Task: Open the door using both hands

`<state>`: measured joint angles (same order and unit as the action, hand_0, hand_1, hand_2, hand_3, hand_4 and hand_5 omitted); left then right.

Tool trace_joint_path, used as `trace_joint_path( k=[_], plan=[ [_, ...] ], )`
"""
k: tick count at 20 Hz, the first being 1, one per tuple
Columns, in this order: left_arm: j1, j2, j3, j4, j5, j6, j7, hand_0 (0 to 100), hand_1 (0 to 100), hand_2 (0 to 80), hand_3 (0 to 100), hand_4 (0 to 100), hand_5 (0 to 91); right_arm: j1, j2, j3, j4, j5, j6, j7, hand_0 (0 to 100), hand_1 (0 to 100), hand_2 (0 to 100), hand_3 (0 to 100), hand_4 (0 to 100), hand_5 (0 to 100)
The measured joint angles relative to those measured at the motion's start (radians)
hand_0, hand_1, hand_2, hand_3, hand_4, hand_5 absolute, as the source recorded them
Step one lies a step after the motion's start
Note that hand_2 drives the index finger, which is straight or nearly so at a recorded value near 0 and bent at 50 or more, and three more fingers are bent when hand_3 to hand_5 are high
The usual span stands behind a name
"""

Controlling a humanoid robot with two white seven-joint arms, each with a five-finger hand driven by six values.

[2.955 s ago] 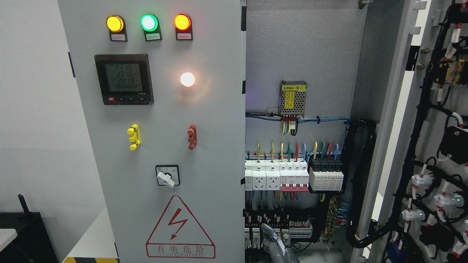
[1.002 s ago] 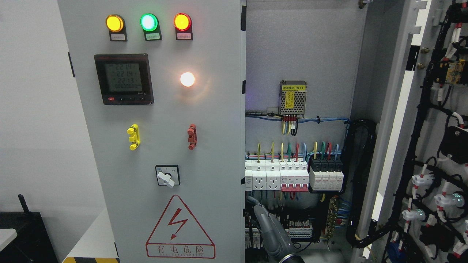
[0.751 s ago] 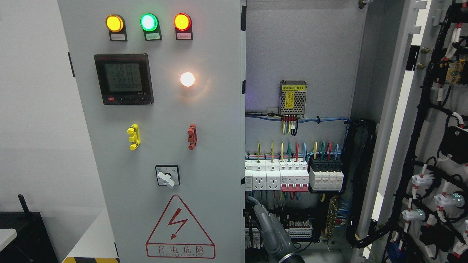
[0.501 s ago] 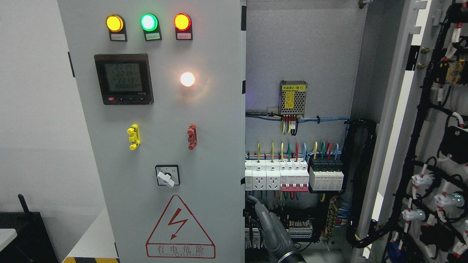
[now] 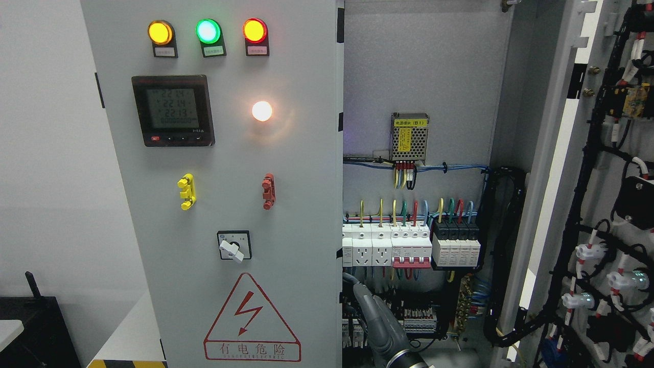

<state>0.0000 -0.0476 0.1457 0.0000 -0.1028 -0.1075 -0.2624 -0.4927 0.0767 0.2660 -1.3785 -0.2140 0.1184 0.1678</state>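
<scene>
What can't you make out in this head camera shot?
- Right hand: wrist cut off by the bottom edge; hold on the left door unclear.
- Left hand: outside the head view.
- Meter digits: too small.
- Right door: cut by the right edge.

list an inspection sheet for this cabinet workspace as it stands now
surface: nothing seen
job's things: left door closed, lamps lit; right door swung open, wiring on its inside
clutter: nothing seen
robot hands: right robot hand low in the open compartment, beside the left door's edge; left not in view
cables: coloured wires into the breakers; black cable bundle runs toward the right door
surroundings: white wall; black object at lower left
</scene>
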Motion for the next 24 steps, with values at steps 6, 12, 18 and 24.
trace_joint_path(
  k=[6,12,18,24],
  plan=[
    [0.0,0.0,0.0,0.0,0.0,0.0,0.0,0,0,0.0,0,0,0.0,-0.006,-0.004,-0.002,0.008,-0.002,-0.004,0.026,38,0,0,0,0,0],
    [0.0,0.0,0.0,0.0,0.0,0.0,0.0,0,0,0.0,0,0,0.0,-0.006,-0.01,-0.008,0.011,-0.002,-0.004,0.059,38,0,0,0,0,0],
    [0.0,0.0,0.0,0.0,0.0,0.0,0.0,0,0,0.0,0,0,0.0,-0.009,-0.021,-0.011,0.014,-0.032,-0.002,0.065,38,0,0,0,0,0],
    [0.0,0.0,0.0,0.0,0.0,0.0,0.0,0,0,0.0,0,0,0.0,-0.017,-0.044,-0.012,0.018,-0.063,0.002,0.067,38,0,0,0,0,0]
  ],
)
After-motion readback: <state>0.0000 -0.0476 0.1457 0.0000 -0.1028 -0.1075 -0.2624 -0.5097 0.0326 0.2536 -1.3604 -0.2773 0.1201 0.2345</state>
